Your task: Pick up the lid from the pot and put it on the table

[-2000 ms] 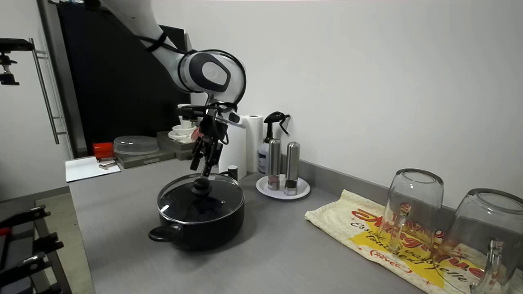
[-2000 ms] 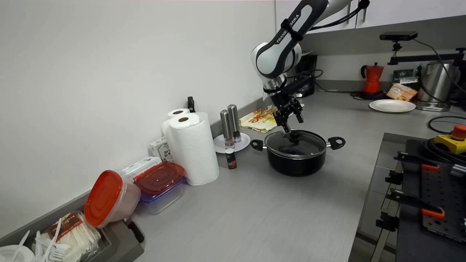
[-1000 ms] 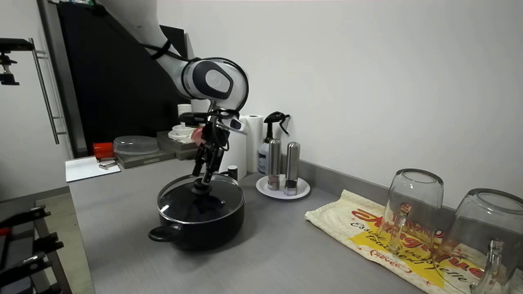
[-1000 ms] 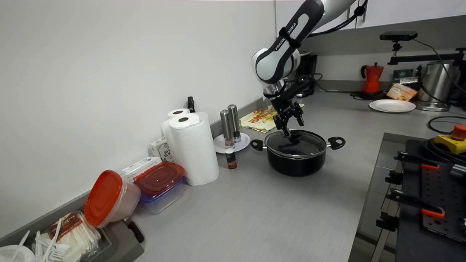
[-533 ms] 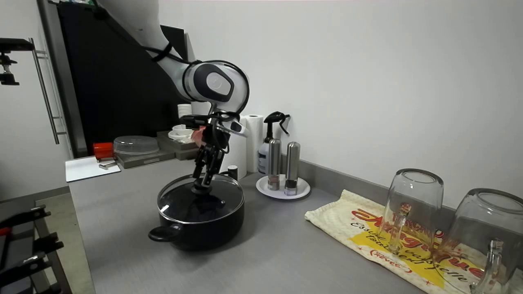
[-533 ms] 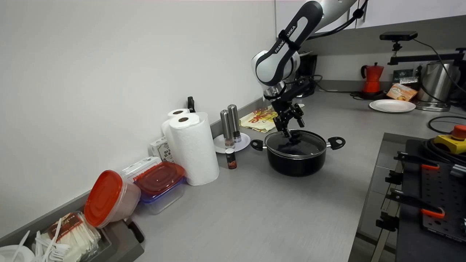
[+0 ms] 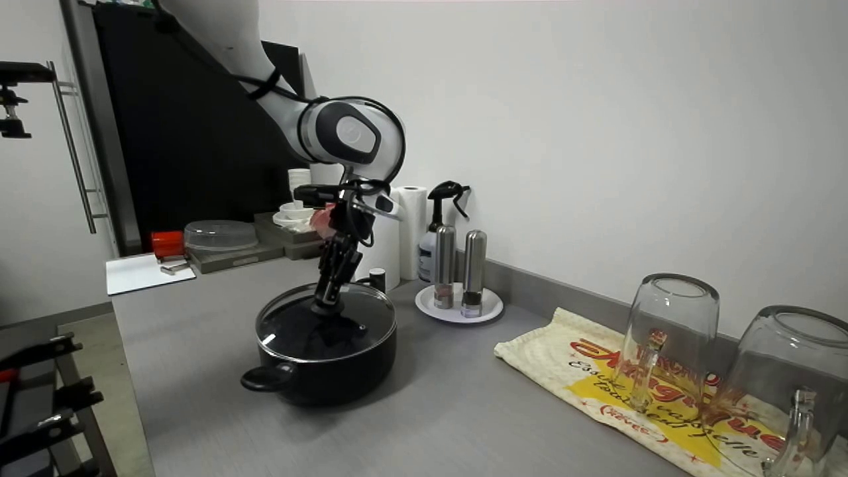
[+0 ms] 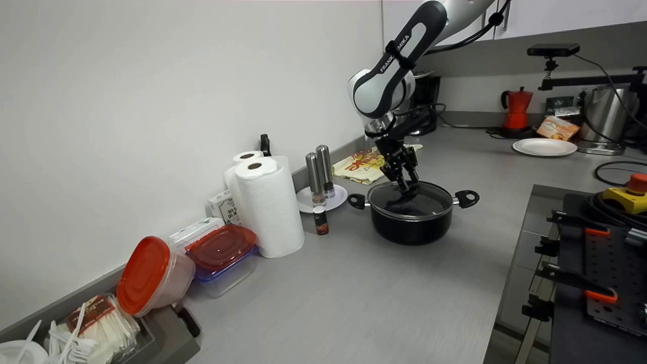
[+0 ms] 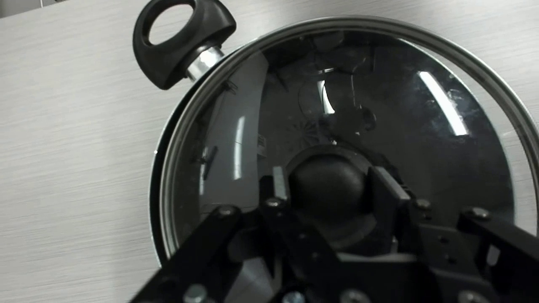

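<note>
The see-through lid (image 7: 361,331) with its steel rim sits level on the black pot (image 7: 338,384), which stands on the grey table (image 7: 464,417). Both exterior views show this, including lid (image 8: 429,205), pot (image 8: 412,231) and table (image 8: 364,293). From above, my gripper (image 9: 332,183) has its jaws on either side of the round black knob (image 9: 326,181) of the lid (image 9: 379,109), closed on it. The knob's lower part is partly behind the linkage in the wrist view. One pot handle (image 9: 168,59) sticks out at upper left there.
Beside the pot are a small spice jar (image 8: 321,221), a white plate (image 8: 306,206) with two steel mills, and paper towel rolls (image 8: 273,212). Farther along the wall lie a patterned cloth (image 7: 550,338) and upturned glasses (image 7: 676,318). Plastic containers (image 8: 222,253) line the wall.
My gripper has come down over the knob, and within the last half second its fingers have closed in on it. Lid and pot stand where they were.
</note>
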### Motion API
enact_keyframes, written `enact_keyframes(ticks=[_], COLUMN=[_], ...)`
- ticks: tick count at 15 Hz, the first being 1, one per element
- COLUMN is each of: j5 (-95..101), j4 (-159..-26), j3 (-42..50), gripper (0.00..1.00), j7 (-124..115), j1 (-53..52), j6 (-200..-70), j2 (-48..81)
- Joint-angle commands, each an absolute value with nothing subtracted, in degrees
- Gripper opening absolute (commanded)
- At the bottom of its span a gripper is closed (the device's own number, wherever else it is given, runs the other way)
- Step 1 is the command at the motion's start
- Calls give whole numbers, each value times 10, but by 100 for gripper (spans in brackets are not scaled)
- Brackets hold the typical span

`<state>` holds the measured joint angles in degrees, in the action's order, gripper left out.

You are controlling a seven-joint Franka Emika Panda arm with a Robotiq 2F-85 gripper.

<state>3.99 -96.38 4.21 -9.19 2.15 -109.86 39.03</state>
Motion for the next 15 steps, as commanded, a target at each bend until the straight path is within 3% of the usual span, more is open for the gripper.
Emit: enact_keyframes(ticks=[1, 15], j5=[35, 88], j4=[-951, -979], j3=[44, 59], gripper=[24, 24], j7=[-93, -98], j1=[20, 5], j6=[-1093, -1074], j2=[397, 265])
